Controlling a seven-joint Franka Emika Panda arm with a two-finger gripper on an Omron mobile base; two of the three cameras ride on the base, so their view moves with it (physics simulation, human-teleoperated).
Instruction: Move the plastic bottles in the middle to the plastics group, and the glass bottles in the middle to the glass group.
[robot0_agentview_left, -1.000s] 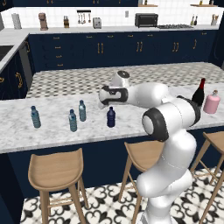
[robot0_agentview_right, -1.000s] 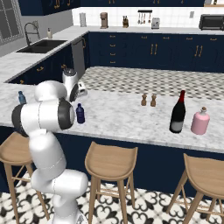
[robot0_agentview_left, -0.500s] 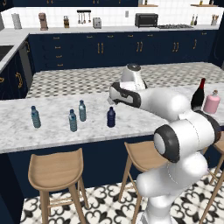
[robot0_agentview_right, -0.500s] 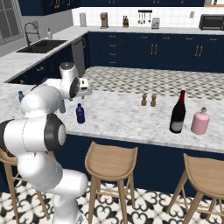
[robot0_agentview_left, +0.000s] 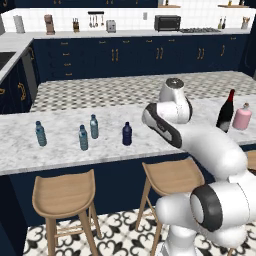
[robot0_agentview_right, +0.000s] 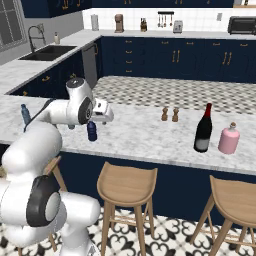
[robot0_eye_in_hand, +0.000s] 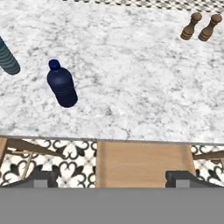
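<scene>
Marble-topped kitchen island (robot0_agentview_left: 60, 145) with dark navy cabinets behind, wooden stools (robot0_agentview_left: 65, 192) tucked under its front edge. Stood near the front edge toward the left end: a short navy bottle (robot0_agentview_left: 127, 134), upright and alone, with clear bluish water bottles to its left — two (robot0_agentview_left: 94, 126) (robot0_agentview_left: 83, 138) just beside each other, a third (robot0_agentview_left: 40, 133) well apart nearer the left end. Seen from the hand camera as well: navy bottle (robot0_eye_in_hand: 62, 84) upright on the marble, untouched, a ribbed bluish bottle (robot0_eye_in_hand: 7, 59) at the frame's left edge. Stood toward the right end: tall dark wine bottle (robot0_agentview_right: 203, 128) with red neck top, just beside a squat pink bottle (robot0_agentview_right: 229, 139), apart rather than touching. Placed mid-island, farther back: a pair of brown wooden shakers (robot0_agentview_right: 169, 114), side by side, clear of all bottles. Hovered above the front edge, right of the navy bottle: gripper (robot0_eye_in_hand: 112, 177), fingers spread wide, holding nothing, pointed down at a stool seat. Seen on the back counter: toaster oven (robot0_agentview_left: 167, 22), knife block, hanging utensils. Labels on the bottles too small for any legible writing.
</scene>
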